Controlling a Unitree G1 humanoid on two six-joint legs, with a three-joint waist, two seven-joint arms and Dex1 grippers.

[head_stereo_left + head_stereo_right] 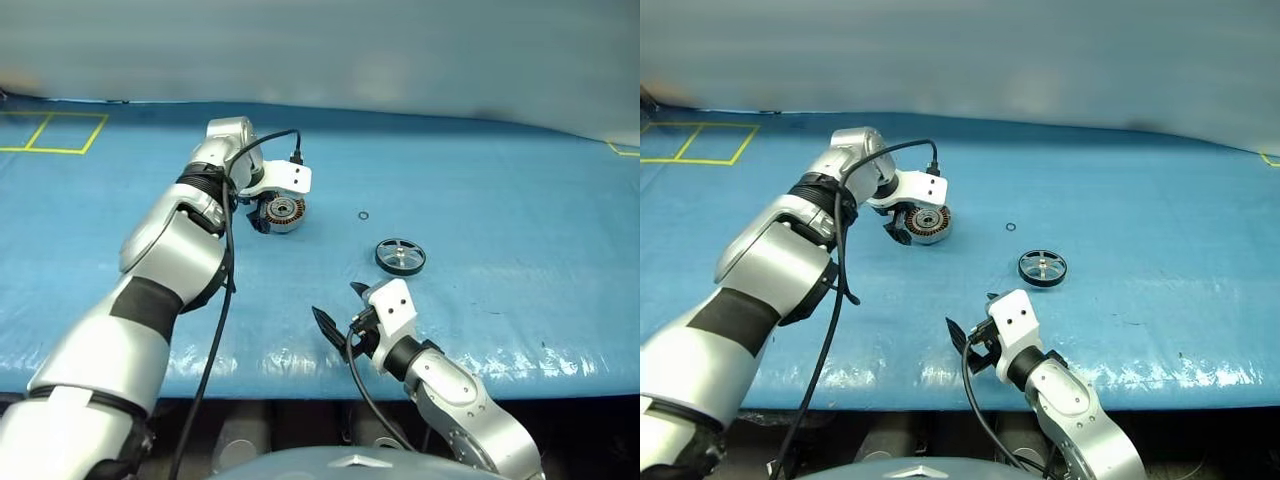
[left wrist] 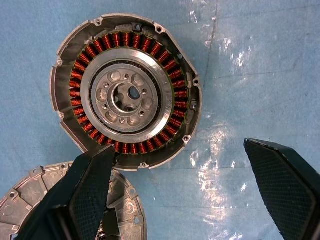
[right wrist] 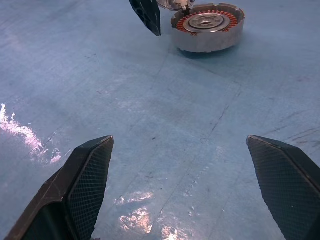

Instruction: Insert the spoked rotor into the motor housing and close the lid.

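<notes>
- Beside the motor housing [image 1: 283, 212], seen from the head, the left end effector [image 1: 262, 213] hangs over it, pointing steeply down. The spoked rotor [image 1: 400, 255] lies flat on the blue counter [image 1: 520, 200], well apart from the housing toward the robot's right, with a tiny black ring [image 1: 363, 215] between them. The right end effector [image 1: 343, 318] hovers near the rotor, on the robot's side.
- Over the housing, the left wrist view shows its fingers [image 2: 92, 190] spread wide and empty. The lid [image 2: 70, 205] lies open just beside the housing, ribbed face up.
- Facing the housing from afar, the right wrist view shows spread fingers [image 3: 92, 180] gripping nothing.
- Judging by looks, the rotor is rigid metal, light but slippery, with thin spokes. Pinching across the rim seems safest.
</notes>
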